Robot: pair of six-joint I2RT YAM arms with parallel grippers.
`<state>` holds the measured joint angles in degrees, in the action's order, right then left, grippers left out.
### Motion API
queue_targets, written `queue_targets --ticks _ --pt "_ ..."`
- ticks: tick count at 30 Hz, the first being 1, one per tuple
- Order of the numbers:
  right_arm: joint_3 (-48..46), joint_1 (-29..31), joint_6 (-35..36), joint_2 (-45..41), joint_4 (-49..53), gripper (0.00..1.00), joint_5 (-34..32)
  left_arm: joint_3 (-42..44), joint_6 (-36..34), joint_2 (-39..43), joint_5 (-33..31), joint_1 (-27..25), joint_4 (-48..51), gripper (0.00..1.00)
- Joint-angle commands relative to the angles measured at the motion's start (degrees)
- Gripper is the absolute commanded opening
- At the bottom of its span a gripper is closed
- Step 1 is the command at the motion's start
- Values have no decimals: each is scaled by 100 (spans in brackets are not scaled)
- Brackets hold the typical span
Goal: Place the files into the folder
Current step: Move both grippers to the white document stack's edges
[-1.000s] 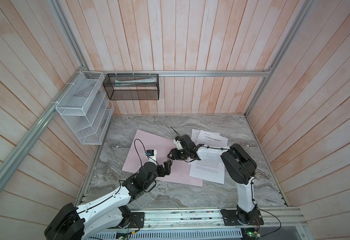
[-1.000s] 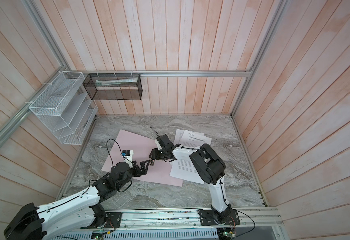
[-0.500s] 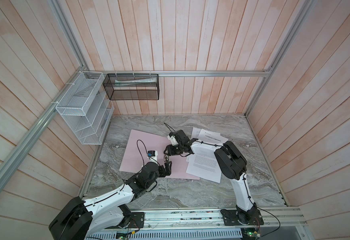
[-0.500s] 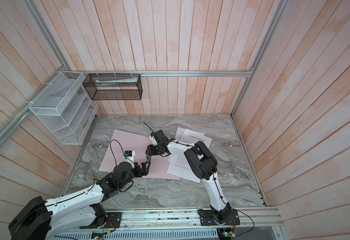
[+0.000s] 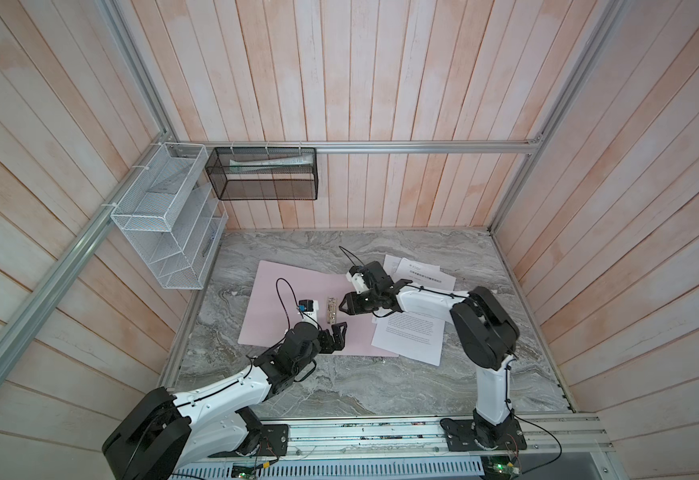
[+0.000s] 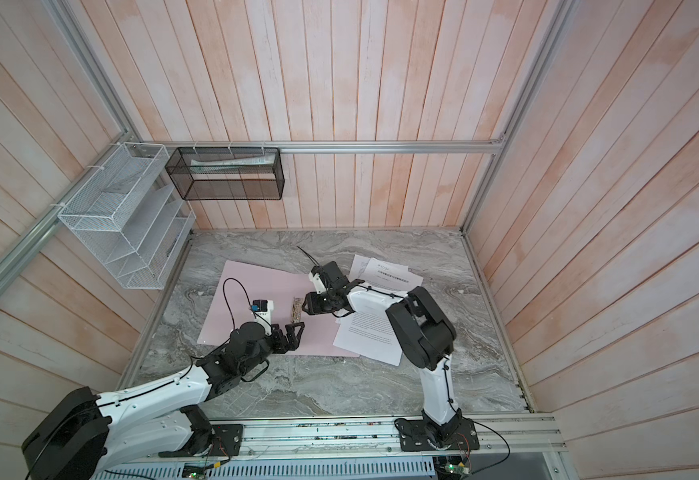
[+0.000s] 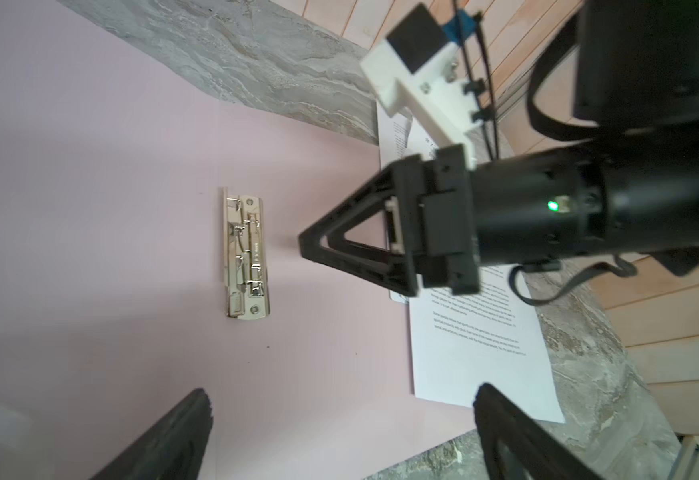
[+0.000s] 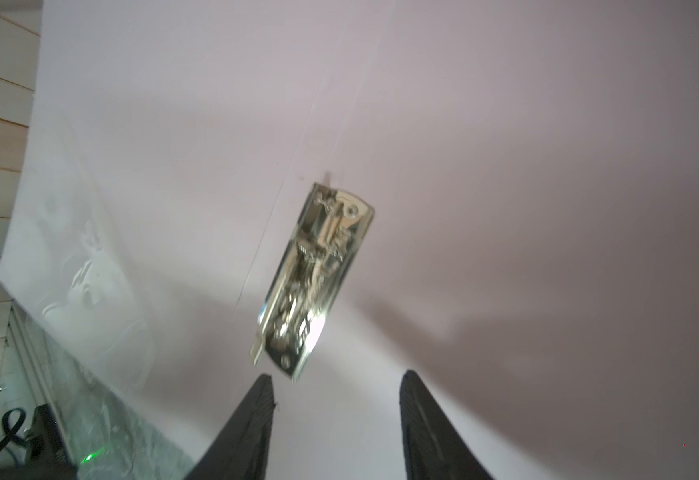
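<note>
The pale pink folder (image 5: 281, 299) (image 6: 248, 291) lies open and flat on the marble table. Its metal clip (image 5: 331, 309) (image 7: 245, 253) (image 8: 318, 278) sits near the middle. The files (image 5: 410, 336) (image 6: 368, 336) (image 7: 476, 353), white printed sheets, lie fanned at the folder's right edge and partly overlap it. My right gripper (image 5: 341, 305) (image 8: 337, 378) hovers low over the folder just right of the clip, open and empty. My left gripper (image 5: 337, 334) (image 7: 341, 395) stands wide open above the folder's near edge with nothing in it.
A white wire rack (image 5: 169, 224) hangs on the left wall. A black mesh basket (image 5: 264, 174) with rolled papers hangs on the back wall. Wooden walls close in three sides of the table. The aluminium base rail (image 5: 381, 432) runs along the front.
My right arm swung a little left over the folder and came back, and its jaws have narrowed slightly. The left arm has barely moved.
</note>
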<state>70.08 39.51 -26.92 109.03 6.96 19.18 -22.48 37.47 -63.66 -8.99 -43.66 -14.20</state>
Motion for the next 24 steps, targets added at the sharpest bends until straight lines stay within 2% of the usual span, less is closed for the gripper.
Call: queue_targets --ticks 1,4,8,12,14,19,24 --pt "-934 -372 -147 -1260 -501 46 -403 -411 -198 -134 308 -119 -105 100" --pt "-2047 -853 -361 -2450 -511 46 -741 -770 -377 -535 463 -344 -148 100" --pt "-3246 -1743 -679 -3929 -278 45 -1085 -1254 -510 -1299 983 -472 -404 100" --pt "-3879 -2427 -777 -5035 179 45 -1582 -1981 -589 -2119 1527 -479 -376 100" --pt "-4151 -2845 -644 -5423 188 46 -1463 -2302 -653 -2478 1725 -490 -391 100" --pt "-4707 -3849 -389 -5955 -19 47 -1027 -3130 -794 -3414 2205 -442 -276 100" --pt "-4697 -4815 -375 -5404 -632 45 30 -3603 -741 -4086 2730 -417 -317 99"
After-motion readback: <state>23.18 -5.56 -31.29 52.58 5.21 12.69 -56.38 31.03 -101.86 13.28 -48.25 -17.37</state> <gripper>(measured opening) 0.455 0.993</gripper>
